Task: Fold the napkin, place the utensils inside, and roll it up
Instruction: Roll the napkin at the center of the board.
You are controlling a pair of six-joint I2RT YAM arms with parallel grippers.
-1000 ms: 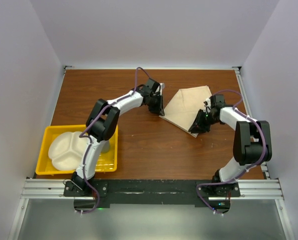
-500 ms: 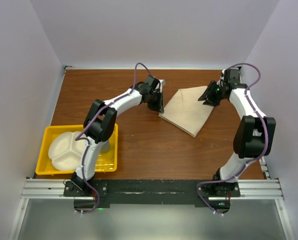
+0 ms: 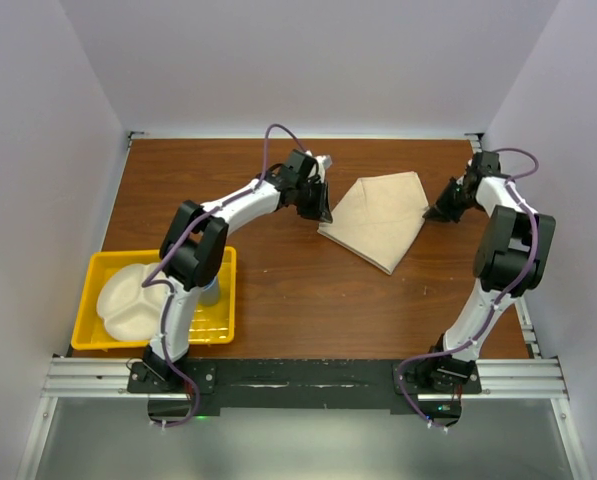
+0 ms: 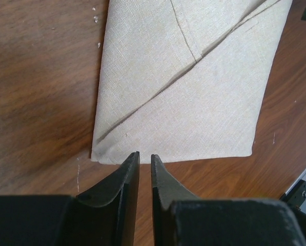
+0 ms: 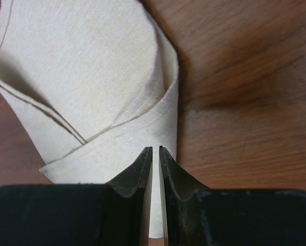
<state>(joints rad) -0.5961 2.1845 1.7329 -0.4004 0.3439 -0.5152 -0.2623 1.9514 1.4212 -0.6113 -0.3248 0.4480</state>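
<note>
Progress is partial. The napkin (image 3: 378,220) lies flat on the table (image 3: 278,300), right of centre in the upper half of the top view. It is already folded into a layered, roughly five-sided shape, with diagonal flaps crossing each other in both wrist views. I judge the folding done or nearly done. No knife shows in any view, so placing it inside and rolling the cloth up are both left to do.

The left tool (image 3: 318,205) sits at the napkin's left edge with its jaws almost closed. Its tips are right at the hem, and I cannot tell whether they pinch it. The right tool (image 3: 443,213) has its tips at the napkin's right corner, clenched to a thin slit and apparently empty.

A second ago the right tool was over the napkin's lower right edge. Half a second ago it was at the upper right corner, and now it is further right, its tips still at the cloth's edge. The left tool has scarcely shifted, and the napkin's outline is as it was half a second ago.
</note>
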